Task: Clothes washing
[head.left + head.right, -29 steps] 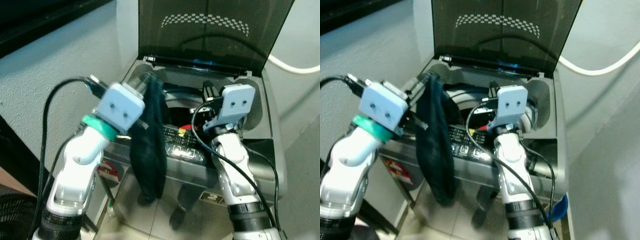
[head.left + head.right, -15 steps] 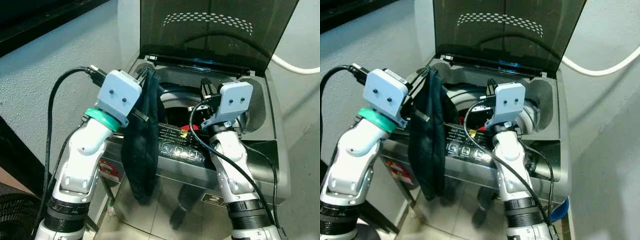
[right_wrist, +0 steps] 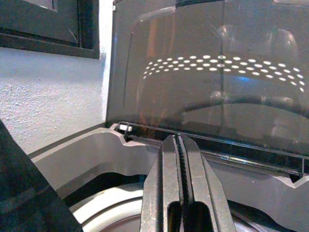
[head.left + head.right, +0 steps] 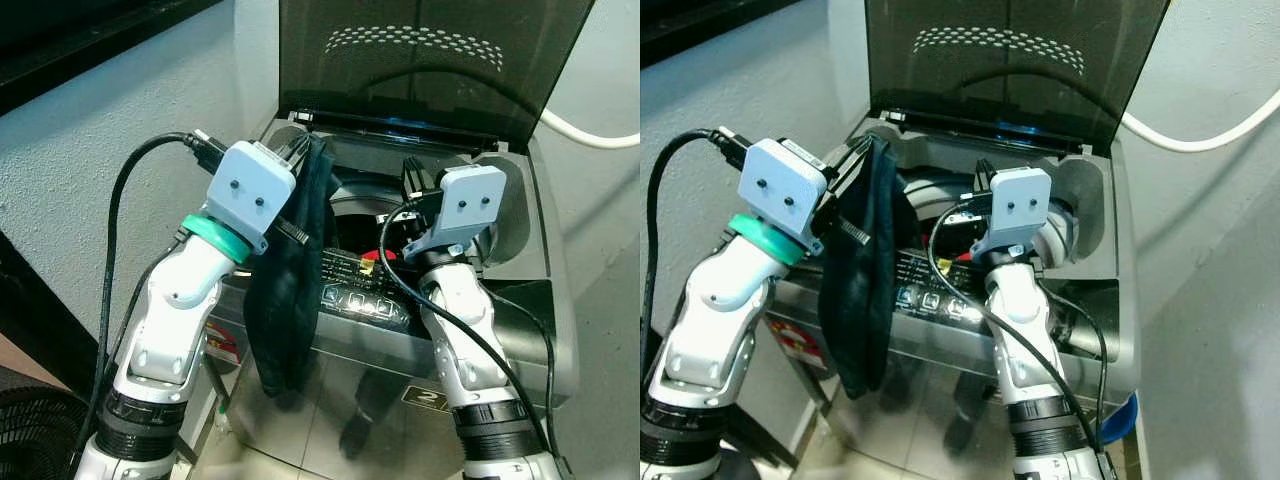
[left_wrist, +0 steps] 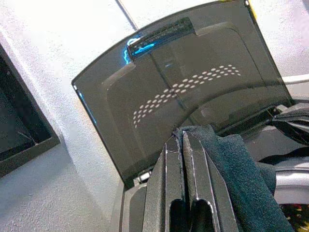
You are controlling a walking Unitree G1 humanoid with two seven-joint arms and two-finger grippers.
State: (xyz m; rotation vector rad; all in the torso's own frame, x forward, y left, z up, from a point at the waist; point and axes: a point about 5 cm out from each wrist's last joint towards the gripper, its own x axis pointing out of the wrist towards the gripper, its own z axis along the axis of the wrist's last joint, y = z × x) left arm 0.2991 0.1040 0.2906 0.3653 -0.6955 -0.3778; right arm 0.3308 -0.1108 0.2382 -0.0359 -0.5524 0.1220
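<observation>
Over washer [image 4: 520, 300], left claw [image 5: 182, 140] pinching dark garment [image 4: 290, 300], writing unreadable

A dark garment [image 4: 290, 290] hangs limp from the closed left pincer [image 5: 183, 140], beside the open washing machine [image 4: 520, 300].

Rough pale plaster wall [image 4: 120, 110], white hose [image 4: 1210, 135] along it, tiled floor [image 4: 300, 440].

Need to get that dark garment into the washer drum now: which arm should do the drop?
Left. The left gripper is already shut on the dark garment, which hangs at the top-loader's front left edge. The right gripper is shut and empty above the drum opening.
</observation>
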